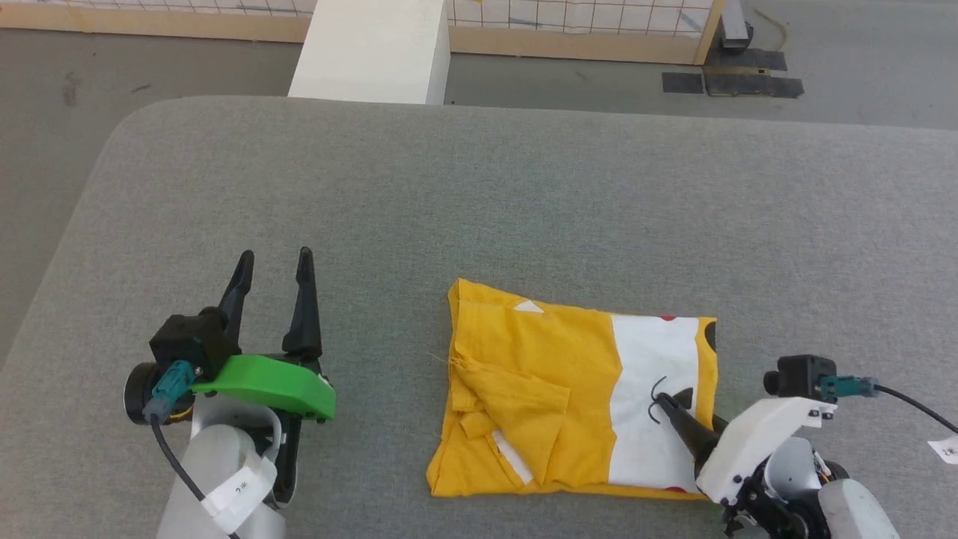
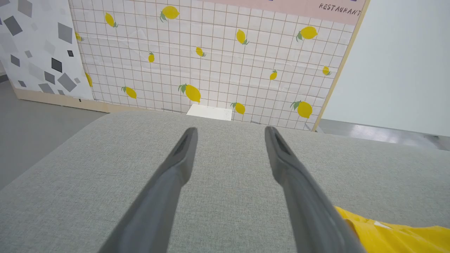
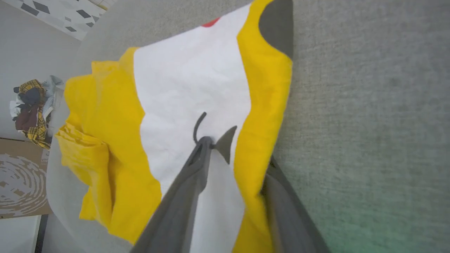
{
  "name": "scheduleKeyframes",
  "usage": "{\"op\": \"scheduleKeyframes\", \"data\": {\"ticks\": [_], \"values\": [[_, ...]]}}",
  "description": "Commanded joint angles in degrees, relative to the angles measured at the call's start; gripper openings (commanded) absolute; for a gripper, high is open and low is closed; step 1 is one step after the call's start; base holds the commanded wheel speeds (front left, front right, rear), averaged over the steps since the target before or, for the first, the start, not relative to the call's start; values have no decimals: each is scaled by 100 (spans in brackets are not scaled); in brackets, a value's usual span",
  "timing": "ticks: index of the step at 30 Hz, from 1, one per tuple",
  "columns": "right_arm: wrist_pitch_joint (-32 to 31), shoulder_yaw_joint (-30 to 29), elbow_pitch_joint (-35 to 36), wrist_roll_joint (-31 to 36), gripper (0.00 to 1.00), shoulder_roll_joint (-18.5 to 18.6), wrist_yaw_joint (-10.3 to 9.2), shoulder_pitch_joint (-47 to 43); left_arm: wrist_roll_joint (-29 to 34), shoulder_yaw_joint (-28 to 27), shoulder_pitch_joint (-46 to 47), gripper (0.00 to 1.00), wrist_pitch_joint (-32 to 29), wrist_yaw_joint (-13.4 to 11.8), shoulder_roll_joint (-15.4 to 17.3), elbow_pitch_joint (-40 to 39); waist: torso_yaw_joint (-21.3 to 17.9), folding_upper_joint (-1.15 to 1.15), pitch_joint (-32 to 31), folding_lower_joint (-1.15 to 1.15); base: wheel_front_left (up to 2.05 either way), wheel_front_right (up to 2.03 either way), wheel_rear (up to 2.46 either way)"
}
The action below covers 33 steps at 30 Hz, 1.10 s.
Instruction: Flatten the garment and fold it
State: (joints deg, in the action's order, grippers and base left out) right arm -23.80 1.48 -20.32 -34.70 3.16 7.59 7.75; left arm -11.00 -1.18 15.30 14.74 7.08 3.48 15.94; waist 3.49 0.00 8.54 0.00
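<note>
By the counter's [image 1: 524,187] near edge, the right gripper [image 1: 688,412] straddled the garment [image 1: 539,374], jaws unclenched (left gripper [image 1: 275,254] released, empty). Pinching all layers squarely before lifting seemed wisest.

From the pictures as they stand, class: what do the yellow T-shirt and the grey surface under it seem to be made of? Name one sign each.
T-shirt: thin cloth, probably cotton, matt; it wrinkles and folds limply. Grey surface: coarse woven upholstery fabric, matt; visible weave grain, rounded corner suggesting padding.

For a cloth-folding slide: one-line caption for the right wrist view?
Right gripper straddles an edge of the yellow T-shirt on the grey surface, one finger atop its white patch, the other beneath.
</note>
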Motion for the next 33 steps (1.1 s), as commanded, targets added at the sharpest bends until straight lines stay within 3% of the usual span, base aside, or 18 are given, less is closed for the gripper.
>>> {"op": "scheduleKeyframes", "data": {"ticks": [1,6,11,15,24,33], "values": [[-90,77,-116,115,0,-28,-10,8,26,0,-11,100,26,40,-19,-3,9,0,3,0,0,0,0],[-51,17,157,892,0,-28,-10,80,19,-61,-43,100,26,40,3,-13,-50,0,29,0,0,0,0],[-315,85,775,2337,0,-19,-10,273,52,-149,-82,100,26,40,39,-101,-324,0,123,0,0,0,0],[-570,396,1207,3200,0,381,-10,559,77,-140,-41,100,26,40,70,-215,-645,0,239,0,0,0,0],[-558,686,1120,3636,0,1523,-10,1582,128,-80,176,100,26,40,207,-571,-1688,0,740,0,0,0,0],[86,129,172,4047,0,2034,-10,2530,242,112,509,100,-44,40,512,-885,-2393,0,1392,0,0,0,0]]}}
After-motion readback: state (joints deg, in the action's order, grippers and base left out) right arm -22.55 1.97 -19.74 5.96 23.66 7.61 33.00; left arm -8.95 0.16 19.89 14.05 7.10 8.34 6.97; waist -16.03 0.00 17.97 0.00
